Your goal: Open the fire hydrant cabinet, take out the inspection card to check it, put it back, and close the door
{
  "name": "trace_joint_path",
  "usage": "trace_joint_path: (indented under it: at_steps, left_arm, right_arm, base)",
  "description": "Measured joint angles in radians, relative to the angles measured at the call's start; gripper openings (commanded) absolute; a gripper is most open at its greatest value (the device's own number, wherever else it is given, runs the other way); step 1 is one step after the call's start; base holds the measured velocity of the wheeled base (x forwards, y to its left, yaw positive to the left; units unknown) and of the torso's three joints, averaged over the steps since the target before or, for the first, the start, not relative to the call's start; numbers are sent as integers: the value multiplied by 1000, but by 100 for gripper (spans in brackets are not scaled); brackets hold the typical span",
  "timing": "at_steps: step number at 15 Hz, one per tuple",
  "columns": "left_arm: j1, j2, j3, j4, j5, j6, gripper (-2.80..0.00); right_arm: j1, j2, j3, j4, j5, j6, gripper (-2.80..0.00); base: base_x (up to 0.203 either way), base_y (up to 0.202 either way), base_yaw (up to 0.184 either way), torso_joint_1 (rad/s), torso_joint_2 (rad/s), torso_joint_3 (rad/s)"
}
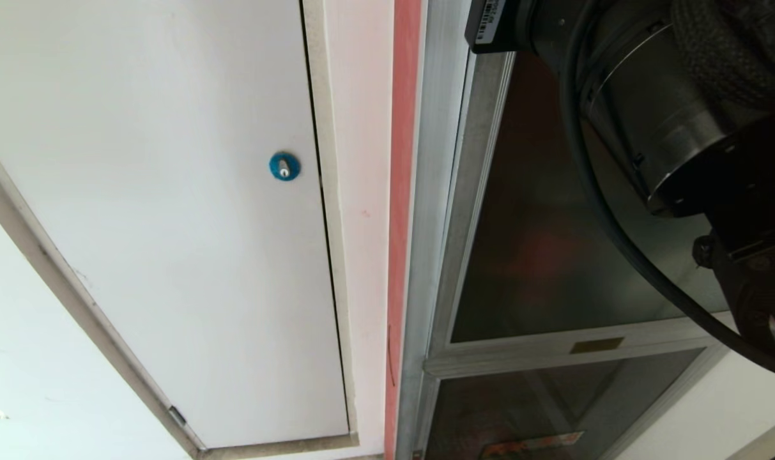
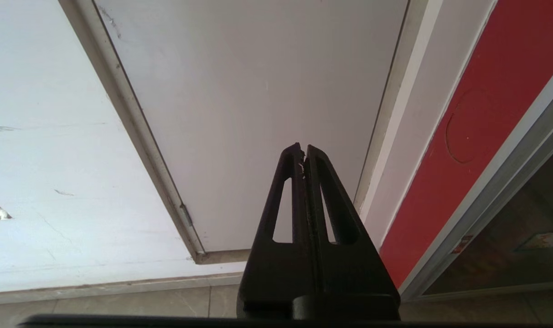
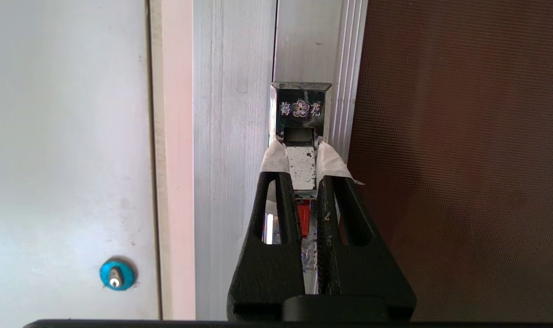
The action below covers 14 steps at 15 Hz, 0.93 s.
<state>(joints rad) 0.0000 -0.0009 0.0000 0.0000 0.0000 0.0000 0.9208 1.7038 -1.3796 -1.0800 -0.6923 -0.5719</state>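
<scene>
We saw the right gripper (image 3: 301, 159) at the latch edge of the door (image 3: 463, 159), its two fingers, wrapped in white tape at the tips, drawn narrow onto the chrome pull handle (image 3: 300, 136) and pinching its small tab between them. The handle sat on the aluminium frame at about nine o'clock of the dark smoky glass. In the head view the right arm (image 1: 675, 121) filled the two o'clock corner, and the door (image 1: 553, 243) lay flush in the fire hydrant cabinet (image 1: 425, 191), closed. At nine o'clock of the cabinet stood the white panel door (image 1: 170, 223) with its blue round lock (image 1: 284, 166). The left gripper (image 2: 303, 157) hung apart from the cabinet, fingers pressed together on nothing, facing the white panel. We could not see the inspection card
</scene>
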Motion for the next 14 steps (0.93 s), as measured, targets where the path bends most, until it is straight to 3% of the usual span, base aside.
trace_joint_path:
  at_steps: [14]
  left_arm:
    - [0, 0, 0, 0, 0, 0, -280]
  right_arm:
    - [42, -106, 89, 8, -24, -6, -280]
  base:
    - [0, 0, 0, 0, 0, 0]
